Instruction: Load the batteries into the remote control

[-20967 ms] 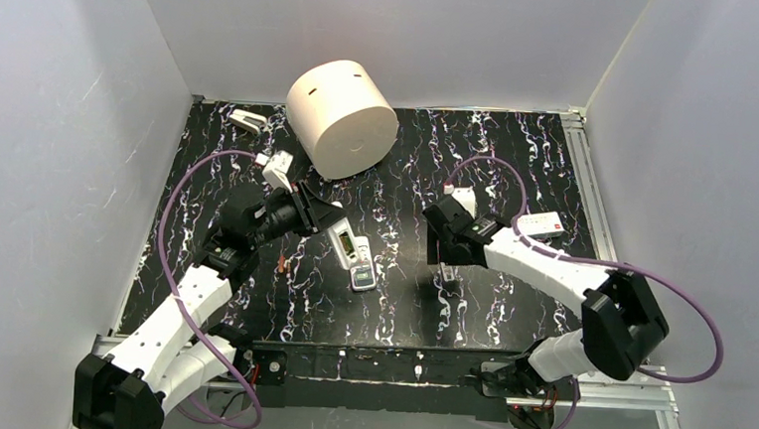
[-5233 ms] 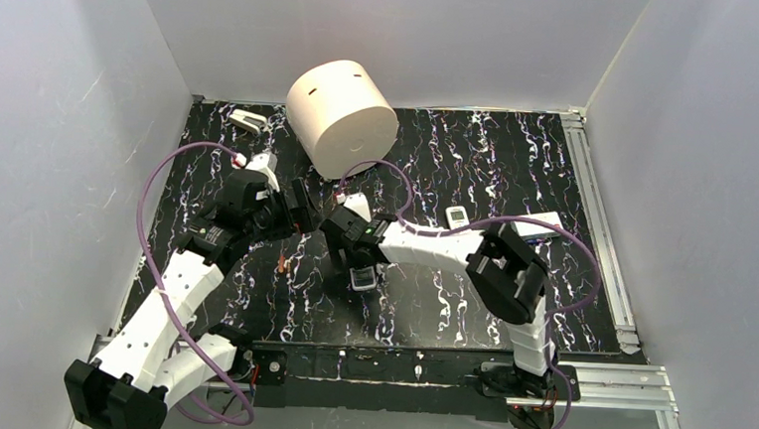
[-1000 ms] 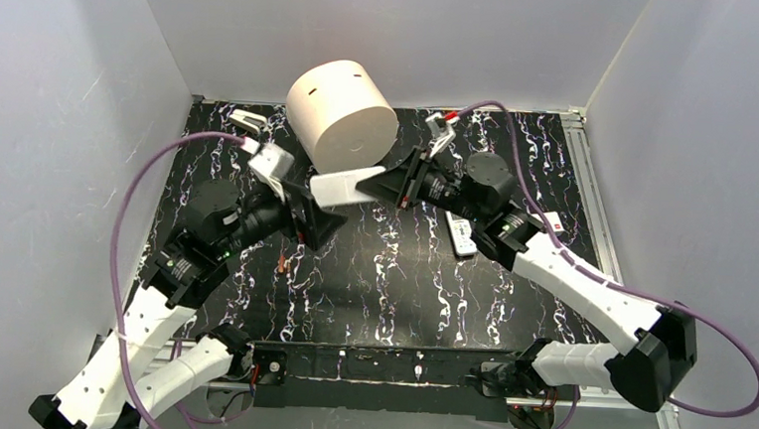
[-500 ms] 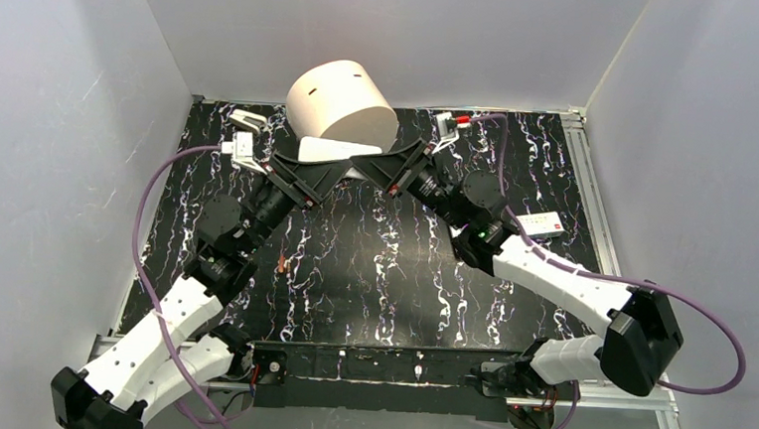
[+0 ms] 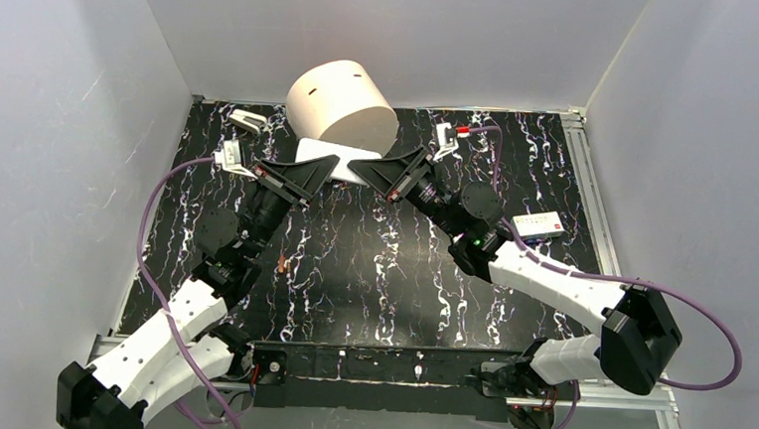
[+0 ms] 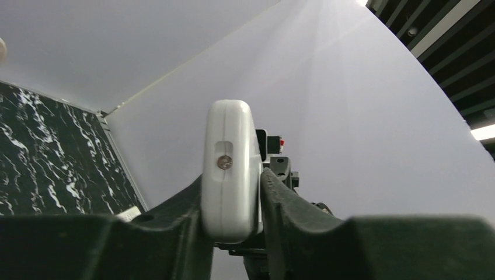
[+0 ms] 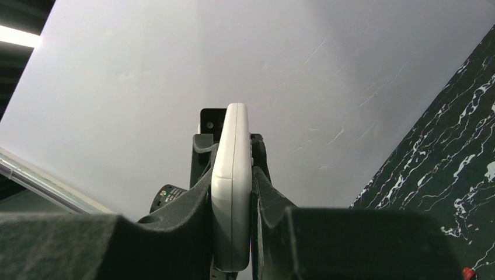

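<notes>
The white remote control point(image 5: 318, 153) hangs in the air in front of the cream cylinder, gripped from both ends. My left gripper point(image 5: 316, 175) is shut on its left end. In the left wrist view the remote control point(image 6: 230, 157) stands edge-on, pressed between the left gripper point(image 6: 231, 192) fingers. My right gripper point(image 5: 363, 171) is shut on the other end. The right wrist view shows the remote control point(image 7: 232, 175) squeezed in the right gripper point(image 7: 232, 181). One small orange-red battery point(image 5: 282, 263) lies on the black table, below the left arm. Other batteries are out of view.
A large cream cylinder point(image 5: 343, 103) lies on its side at the back of the table. A small white device point(image 5: 247, 120) sits in the back left corner. A white box with a red label point(image 5: 539, 224) lies at the right. White walls enclose the table.
My left gripper rose to the raised remote control and shut on its end. The right gripper shut on the remote and lifted it off the table.
</notes>
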`<state>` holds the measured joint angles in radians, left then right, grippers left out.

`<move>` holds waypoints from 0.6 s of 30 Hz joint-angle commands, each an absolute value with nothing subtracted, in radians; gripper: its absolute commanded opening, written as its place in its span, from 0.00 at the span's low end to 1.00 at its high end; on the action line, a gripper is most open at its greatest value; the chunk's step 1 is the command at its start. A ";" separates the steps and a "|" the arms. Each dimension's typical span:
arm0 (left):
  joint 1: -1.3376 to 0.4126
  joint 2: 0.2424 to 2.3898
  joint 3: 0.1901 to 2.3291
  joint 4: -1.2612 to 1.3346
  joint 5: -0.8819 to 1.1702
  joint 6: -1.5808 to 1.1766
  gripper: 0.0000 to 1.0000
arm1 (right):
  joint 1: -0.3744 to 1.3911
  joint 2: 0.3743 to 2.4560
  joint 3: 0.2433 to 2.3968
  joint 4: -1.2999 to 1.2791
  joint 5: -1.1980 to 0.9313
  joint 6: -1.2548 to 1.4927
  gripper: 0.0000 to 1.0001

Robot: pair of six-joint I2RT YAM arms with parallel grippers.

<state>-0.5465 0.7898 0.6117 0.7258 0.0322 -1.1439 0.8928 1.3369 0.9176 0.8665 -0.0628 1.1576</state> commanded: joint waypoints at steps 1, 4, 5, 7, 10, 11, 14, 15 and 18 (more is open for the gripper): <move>-0.549 0.772 0.628 0.824 0.020 -1.130 0.21 | 0.890 1.331 0.932 0.831 -0.033 1.170 0.23; -0.549 0.770 0.633 0.825 0.023 -1.111 0.07 | 0.890 1.333 0.926 0.827 -0.035 1.181 0.24; -0.549 0.769 0.633 0.823 0.023 -1.104 0.01 | 0.890 1.331 0.926 0.819 -0.039 1.184 0.27; -0.549 0.768 0.646 0.783 0.036 -1.102 0.00 | 0.887 1.321 0.923 0.797 -0.046 1.176 0.37; -0.535 0.778 0.730 0.598 0.129 -1.069 0.00 | 0.855 1.291 0.928 0.710 -0.080 1.140 0.55; -0.525 0.787 0.747 0.567 0.159 -1.069 0.00 | 0.828 1.281 0.930 0.681 -0.115 1.134 0.62; -0.460 0.830 0.773 0.520 0.278 -1.132 0.00 | 0.757 1.246 0.919 0.683 -0.242 1.112 0.71; -0.432 0.848 0.783 0.520 0.335 -1.165 0.00 | 0.744 1.239 0.922 0.683 -0.281 1.094 0.72; -0.376 0.903 0.805 0.524 0.460 -1.253 0.00 | 0.729 1.243 0.947 0.673 -0.401 1.069 0.71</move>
<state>-0.4389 0.8589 0.7483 0.5385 0.2543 -1.1519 0.7528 1.2732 0.9180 0.6842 -0.2245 1.1328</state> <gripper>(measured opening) 0.196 0.719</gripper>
